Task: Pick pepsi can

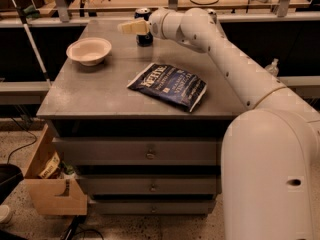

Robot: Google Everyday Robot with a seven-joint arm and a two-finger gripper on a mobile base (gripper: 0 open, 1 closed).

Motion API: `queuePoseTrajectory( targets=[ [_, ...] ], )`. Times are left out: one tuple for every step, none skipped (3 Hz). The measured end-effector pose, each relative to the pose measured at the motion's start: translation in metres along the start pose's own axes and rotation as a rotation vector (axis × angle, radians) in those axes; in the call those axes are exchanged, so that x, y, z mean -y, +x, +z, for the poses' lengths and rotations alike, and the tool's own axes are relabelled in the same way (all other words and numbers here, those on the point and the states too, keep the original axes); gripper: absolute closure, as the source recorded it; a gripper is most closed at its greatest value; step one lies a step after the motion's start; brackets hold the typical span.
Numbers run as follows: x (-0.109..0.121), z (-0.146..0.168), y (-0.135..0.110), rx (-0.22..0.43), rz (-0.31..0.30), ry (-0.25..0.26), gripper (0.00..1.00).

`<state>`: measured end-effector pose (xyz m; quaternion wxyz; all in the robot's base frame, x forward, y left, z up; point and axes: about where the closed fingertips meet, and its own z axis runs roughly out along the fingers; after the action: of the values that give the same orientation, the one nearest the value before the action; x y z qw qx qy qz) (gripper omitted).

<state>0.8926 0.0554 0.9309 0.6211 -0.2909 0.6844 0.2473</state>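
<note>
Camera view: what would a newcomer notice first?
The big white arm reaches from the lower right across the table, its gripper at the pepsi can near the far edge. A dark blue chip bag lies mid-table; a white bowl sits back left.
</note>
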Motion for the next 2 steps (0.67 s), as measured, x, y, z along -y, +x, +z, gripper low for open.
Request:
queuePoseTrajectory(
  targets=[
    [0.011,0.005,0.015,-0.020,0.027,0.019,0.00],
    [0.021,0.010,0.028,-0.017,0.053,0.026,0.00]
  ],
)
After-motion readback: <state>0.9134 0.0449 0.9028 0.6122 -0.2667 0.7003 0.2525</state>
